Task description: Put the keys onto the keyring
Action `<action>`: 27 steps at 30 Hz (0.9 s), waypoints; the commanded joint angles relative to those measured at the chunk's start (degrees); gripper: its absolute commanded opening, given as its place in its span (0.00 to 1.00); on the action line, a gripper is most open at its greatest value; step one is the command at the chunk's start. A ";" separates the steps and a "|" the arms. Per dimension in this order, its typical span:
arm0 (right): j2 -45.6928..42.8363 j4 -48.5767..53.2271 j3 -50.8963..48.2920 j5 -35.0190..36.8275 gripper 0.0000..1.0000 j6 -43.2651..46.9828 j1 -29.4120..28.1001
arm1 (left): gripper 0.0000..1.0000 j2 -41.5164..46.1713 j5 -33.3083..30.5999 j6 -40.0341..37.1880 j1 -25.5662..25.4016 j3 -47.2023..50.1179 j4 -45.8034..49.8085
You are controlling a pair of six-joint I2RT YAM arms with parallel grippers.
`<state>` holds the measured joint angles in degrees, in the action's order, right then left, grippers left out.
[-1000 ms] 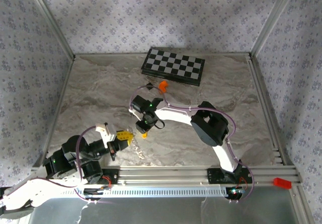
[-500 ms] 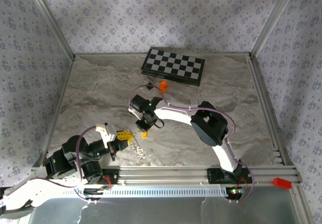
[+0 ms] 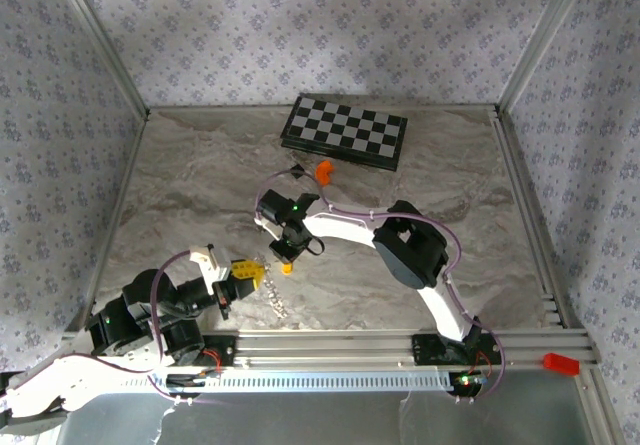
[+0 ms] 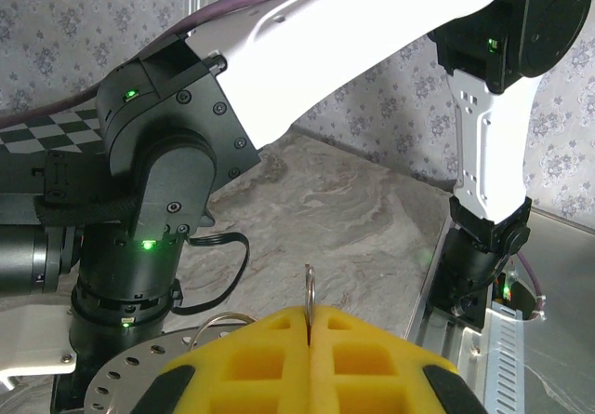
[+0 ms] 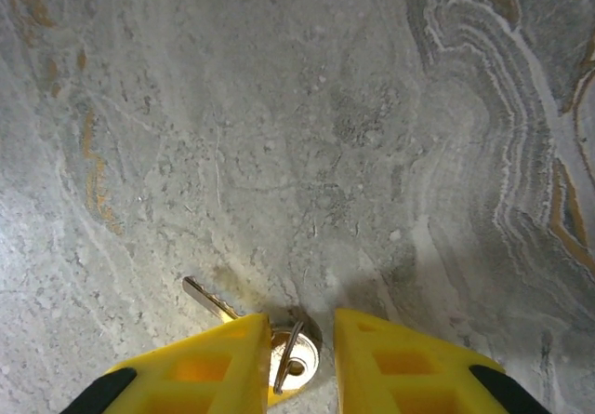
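Observation:
The key [image 5: 296, 366] lies flat on the marble table, its yellow-orange head down between my right gripper's [image 5: 302, 325] open yellow fingers [image 5: 223, 363] and its thin metal blade [image 5: 206, 299] pointing up-left. A small wire ring passes through the key's head. From above, the right gripper [image 3: 286, 254] points straight down over the key [image 3: 287, 268]. My left gripper [image 4: 310, 315] is shut on the keyring [image 4: 310, 288], a thin silvery ring seen edge-on and sticking up from the pads. In the top view the left gripper [image 3: 247, 272] holds it just left of the key, with silvery links [image 3: 273, 301] trailing on the table.
A black-and-white chessboard [image 3: 346, 130] lies at the back. A bright orange curved piece [image 3: 324, 171] and a small black cube [image 3: 297, 172] sit in front of it. Aluminium rails [image 3: 340, 346] run along the near edge. The right arm's wrist [image 4: 153, 200] stands close before the left gripper.
The right arm's elbow has swung slightly left and its gripper has stayed over the key. The left gripper has kept still with the ring.

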<state>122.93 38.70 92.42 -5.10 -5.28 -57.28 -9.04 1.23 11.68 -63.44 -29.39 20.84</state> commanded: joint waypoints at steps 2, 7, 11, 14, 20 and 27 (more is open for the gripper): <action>0.56 2.50 1.54 0.08 0.22 0.78 -0.35 | 0.00 0.87 0.32 0.45 -0.28 -0.22 -3.09; 0.42 3.32 1.83 -0.11 0.19 0.80 -0.05 | 0.00 0.69 0.38 0.45 -0.28 0.01 -3.44; -0.01 3.80 1.88 0.06 0.14 0.80 0.31 | 0.00 0.69 0.33 0.40 -0.28 0.03 -3.55; -0.61 4.41 1.52 0.57 0.10 0.79 0.48 | 0.00 0.43 0.14 0.27 -0.28 0.36 -3.83; -6.35 2.77 -5.69 2.48 0.06 -0.52 2.15 | 0.00 -0.19 0.08 0.09 -0.28 0.14 -3.72; -18.12 -3.60 -23.19 2.95 0.05 -5.08 5.74 | 0.00 -0.52 0.25 0.01 -0.30 0.16 -3.97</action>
<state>108.92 36.91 73.49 -3.33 -7.53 -52.71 -9.17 1.21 11.66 -63.44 -28.64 20.67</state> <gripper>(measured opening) 0.054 0.047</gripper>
